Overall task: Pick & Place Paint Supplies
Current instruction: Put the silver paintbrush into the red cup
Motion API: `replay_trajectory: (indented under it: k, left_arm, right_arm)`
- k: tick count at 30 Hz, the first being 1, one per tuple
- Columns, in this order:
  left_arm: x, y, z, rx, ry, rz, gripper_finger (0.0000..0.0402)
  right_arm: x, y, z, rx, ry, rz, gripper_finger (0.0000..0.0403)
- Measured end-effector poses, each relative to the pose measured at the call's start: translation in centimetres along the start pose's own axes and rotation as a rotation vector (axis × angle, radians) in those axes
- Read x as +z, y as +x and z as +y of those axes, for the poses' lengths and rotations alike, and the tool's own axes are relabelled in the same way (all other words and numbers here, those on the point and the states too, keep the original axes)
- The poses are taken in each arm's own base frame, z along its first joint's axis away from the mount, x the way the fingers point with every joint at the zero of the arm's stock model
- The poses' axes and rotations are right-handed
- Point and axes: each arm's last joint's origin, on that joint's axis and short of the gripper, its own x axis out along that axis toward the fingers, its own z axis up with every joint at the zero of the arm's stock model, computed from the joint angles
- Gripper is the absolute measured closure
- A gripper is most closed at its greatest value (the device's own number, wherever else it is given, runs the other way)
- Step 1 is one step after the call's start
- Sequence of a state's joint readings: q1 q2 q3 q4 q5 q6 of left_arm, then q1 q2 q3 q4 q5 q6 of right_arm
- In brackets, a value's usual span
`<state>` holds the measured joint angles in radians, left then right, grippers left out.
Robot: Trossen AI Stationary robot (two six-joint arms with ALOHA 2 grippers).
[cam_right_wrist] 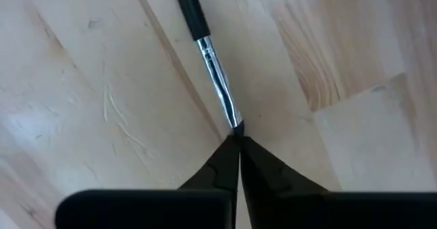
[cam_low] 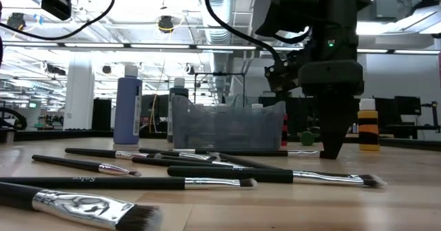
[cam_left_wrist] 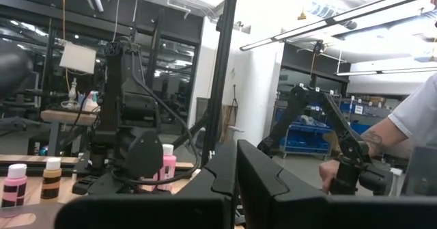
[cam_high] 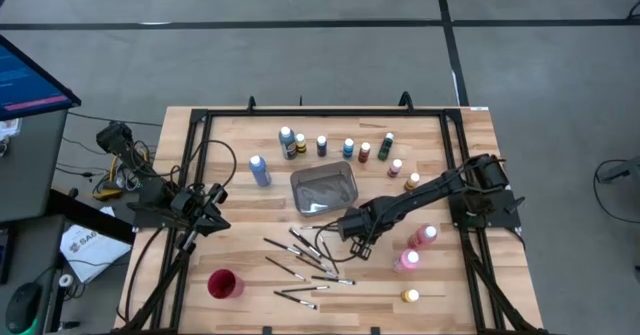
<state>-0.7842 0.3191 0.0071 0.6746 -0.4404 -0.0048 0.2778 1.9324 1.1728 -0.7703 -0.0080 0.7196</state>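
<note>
I have the right gripper down at the table, just right of the scattered paintbrushes and in front of the grey tray. In the right wrist view its fingers are pressed together, tips meeting at the bristle end of one paintbrush, with nothing between them. That brush's long axis runs almost straight away from the fingertips, in line with the gripper rather than across it. I judge that pinching it calls for spreading the fingers and reaching further along the ferrule or handle, or turning the wrist to straddle it. The right arm is plainly the nearer one. The left gripper waits at the table's left edge, fingers together too, well apart from the brushes.
</note>
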Motion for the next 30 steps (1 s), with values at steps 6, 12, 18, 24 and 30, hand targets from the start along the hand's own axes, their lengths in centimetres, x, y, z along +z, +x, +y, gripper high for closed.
replay_trajectory:
  k: [6, 12, 18, 24, 30]
  left_arm:
    - [0.0, 0.0, 0.0, 0.0, 0.0, -0.001, 0.0399]
    - [0.0, 0.0, 0.0, 0.0, 0.0, 0.0, 0.0399]
    - [0.0, 0.0, 0.0, 0.0, 0.0, -0.001, 0.0399]
    - [0.0, 0.0, 0.0, 0.0, 0.0, 0.0, 0.0399]
    - [0.0, 0.0, 0.0, 0.0, 0.0, 0.0, 0.0399]
  right_arm:
    - [0.4, -1.4, 0.9, 0.004, -0.059, 0.045, 0.0402]
    - [1.0, -3.5, 1.7, 0.003, -0.088, 0.036, 0.0402]
    - [1.7, -8.0, 3.8, 0.009, -0.145, -0.042, 0.0403]
    - [3.3, -13.1, 5.2, 0.075, -0.14, -0.211, 0.0403]
    - [5.0, -16.6, 6.3, 0.23, -0.041, -0.383, 0.0403]
